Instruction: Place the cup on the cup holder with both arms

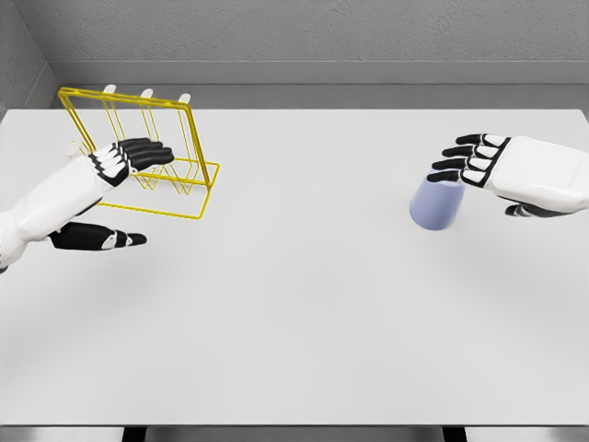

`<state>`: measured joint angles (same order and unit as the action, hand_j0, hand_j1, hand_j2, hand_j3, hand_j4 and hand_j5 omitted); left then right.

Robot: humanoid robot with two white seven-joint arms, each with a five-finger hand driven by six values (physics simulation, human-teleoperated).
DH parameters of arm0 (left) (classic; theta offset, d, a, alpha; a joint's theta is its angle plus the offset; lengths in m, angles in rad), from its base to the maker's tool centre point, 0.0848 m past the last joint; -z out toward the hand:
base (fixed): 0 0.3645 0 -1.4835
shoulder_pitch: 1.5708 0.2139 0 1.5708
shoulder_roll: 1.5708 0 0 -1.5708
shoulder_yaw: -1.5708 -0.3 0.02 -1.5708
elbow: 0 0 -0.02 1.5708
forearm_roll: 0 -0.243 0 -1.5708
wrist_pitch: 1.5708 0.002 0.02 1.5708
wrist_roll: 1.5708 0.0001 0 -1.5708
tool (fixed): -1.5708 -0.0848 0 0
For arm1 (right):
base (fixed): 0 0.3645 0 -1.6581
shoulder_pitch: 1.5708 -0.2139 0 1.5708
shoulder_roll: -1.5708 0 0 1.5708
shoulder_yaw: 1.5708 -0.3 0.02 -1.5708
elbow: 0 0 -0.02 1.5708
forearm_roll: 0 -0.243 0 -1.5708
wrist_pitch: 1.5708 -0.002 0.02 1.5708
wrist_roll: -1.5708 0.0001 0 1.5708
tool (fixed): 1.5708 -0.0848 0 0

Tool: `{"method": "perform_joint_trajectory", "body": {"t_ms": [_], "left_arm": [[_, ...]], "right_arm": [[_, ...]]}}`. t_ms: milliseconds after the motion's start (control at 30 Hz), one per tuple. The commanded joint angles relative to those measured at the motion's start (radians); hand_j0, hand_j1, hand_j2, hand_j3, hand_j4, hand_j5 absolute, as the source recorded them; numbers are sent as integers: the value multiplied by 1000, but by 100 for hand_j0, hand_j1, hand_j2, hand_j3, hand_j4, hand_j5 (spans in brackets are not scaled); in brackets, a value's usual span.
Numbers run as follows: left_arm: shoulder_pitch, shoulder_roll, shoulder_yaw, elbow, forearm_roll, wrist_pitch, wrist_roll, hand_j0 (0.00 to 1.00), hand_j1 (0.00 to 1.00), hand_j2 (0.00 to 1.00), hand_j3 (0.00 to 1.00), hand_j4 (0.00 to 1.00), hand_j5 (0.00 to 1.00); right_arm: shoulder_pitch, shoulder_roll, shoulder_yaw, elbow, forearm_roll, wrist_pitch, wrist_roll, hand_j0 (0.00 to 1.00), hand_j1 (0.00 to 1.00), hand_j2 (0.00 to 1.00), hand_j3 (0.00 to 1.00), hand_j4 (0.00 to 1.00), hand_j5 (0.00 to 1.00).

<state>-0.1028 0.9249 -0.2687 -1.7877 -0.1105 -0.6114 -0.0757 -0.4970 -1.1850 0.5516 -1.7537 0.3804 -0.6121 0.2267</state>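
A pale lavender cup (436, 203) stands on the white table (294, 322) at the right. My right hand (479, 180) hovers just right of and above it, fingers spread over its rim and thumb apart, not closed on it. The yellow wire cup holder (152, 152) with white-tipped pegs stands at the far left. My left hand (124, 184) is in front of the holder, fingers extended over its base, thumb lower and apart, holding nothing.
A grey wall runs behind the table's far edge. The table's front edge shows along the bottom of the picture, with dark legs below it.
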Motion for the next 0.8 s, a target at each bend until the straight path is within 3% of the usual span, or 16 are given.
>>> {"method": "perform_joint_trajectory", "body": {"t_ms": [0,167,233,333,467,533,767], "left_arm": [[2,0,0,1,6,1,1,100,100,100,100,100,100],[2,3,0,1,8,1,1,100,100,100,100,100,100],[6,3,-3,-2,6,1,1,100,100,100,100,100,100],[32,6,-29,-2,26,1,4,100,100,100,100,100,100],[18,51,-176,-12,274,1,2,100,100,100,100,100,100],[15,71,-215,-12,344,1,1,100,100,100,100,100,100],[-2,88,-328,-12,439,1,-61,100,100,100,100,100,100]], "right_arm": [[0,1,-1,0,-5,1,-1,100,100,100,100,100,100],[-5,5,1,6,2,1,-1,100,100,100,100,100,100],[-18,80,2,81,22,1,3,100,100,100,100,100,100],[-69,139,14,158,23,1,80,100,100,100,100,100,100],[-94,171,36,203,26,1,103,100,100,100,100,100,100],[-115,191,63,226,31,1,126,100,100,100,100,100,100],[-170,245,120,279,89,1,131,100,100,100,100,100,100]]}}
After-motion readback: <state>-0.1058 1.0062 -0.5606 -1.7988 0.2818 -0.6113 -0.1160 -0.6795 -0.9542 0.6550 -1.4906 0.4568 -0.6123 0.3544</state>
